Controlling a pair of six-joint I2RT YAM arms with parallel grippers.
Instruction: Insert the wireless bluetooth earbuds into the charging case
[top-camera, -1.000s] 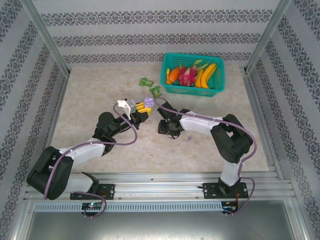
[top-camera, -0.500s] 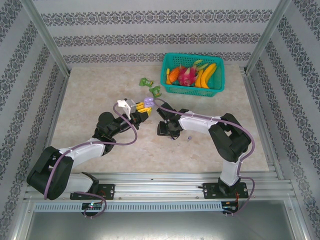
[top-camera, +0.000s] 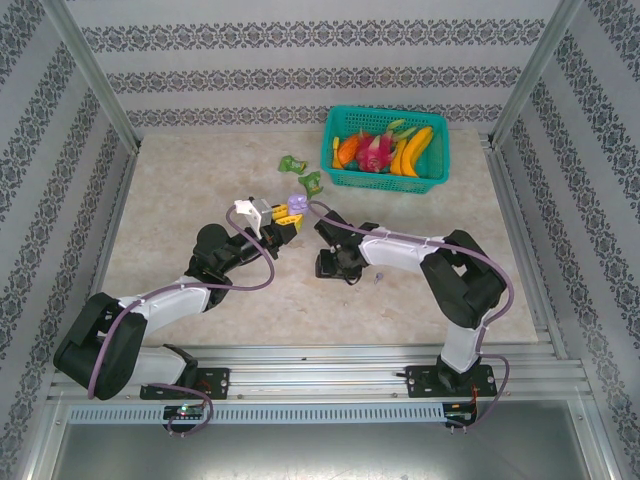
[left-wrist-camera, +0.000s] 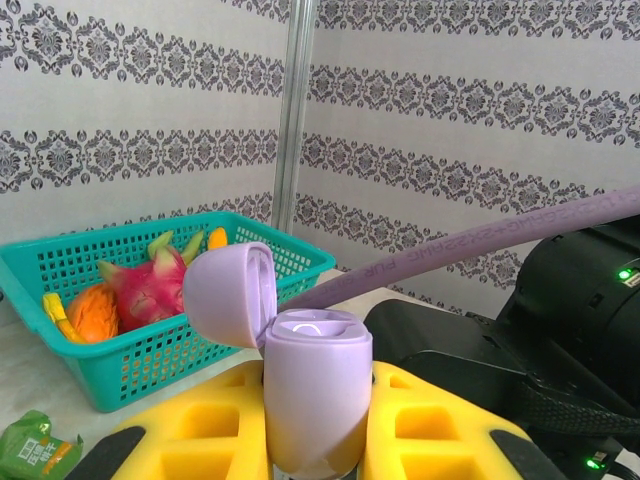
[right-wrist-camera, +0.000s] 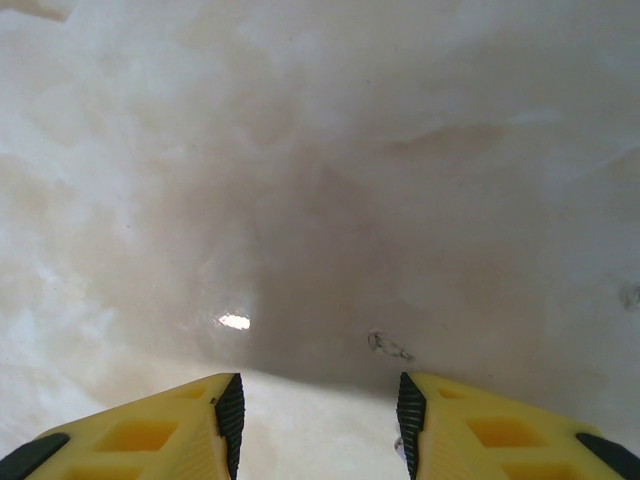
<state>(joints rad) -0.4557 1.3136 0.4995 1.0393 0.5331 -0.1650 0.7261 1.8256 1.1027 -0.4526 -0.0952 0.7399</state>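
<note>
Item 1. Charging case (left-wrist-camera: 318, 390), pale purple and rounded, stands upright with its hinged lid (left-wrist-camera: 232, 295) swung open to the left. It is clamped between the yellow fingers (left-wrist-camera: 205, 430) of the left hand (left-wrist-camera: 318, 455). From overhead the case (top-camera: 297, 200) is raised off the tabletop (top-camera: 190, 190) at the tip of the left hand (top-camera: 283, 214), near the middle of the tabletop. What sits in its top recess cannot be made out.

Item 2. Right hand (top-camera: 335, 265), angled down at the tabletop just right of the left hand. The wrist view shows the right hand (right-wrist-camera: 318, 410) with its fingers (right-wrist-camera: 150, 432) parted, a small pale purple piece between them, and bare marbled tabletop (right-wrist-camera: 320, 150) beyond.

Item 3. Tiny pale speck (top-camera: 378, 277), lying on the tabletop just right of the right hand. It is too small to identify.

Item 4. Teal mesh basket (top-camera: 436, 172) at the far right of the tabletop, holding bananas (top-camera: 415, 150), a dragon fruit (top-camera: 375, 150) and an orange fruit (top-camera: 347, 150).

Item 5. Two green wrappers (top-camera: 291, 163), crumpled, between the basket and the case. The nearer wrapper (top-camera: 311, 182) is just beyond the case.
</note>
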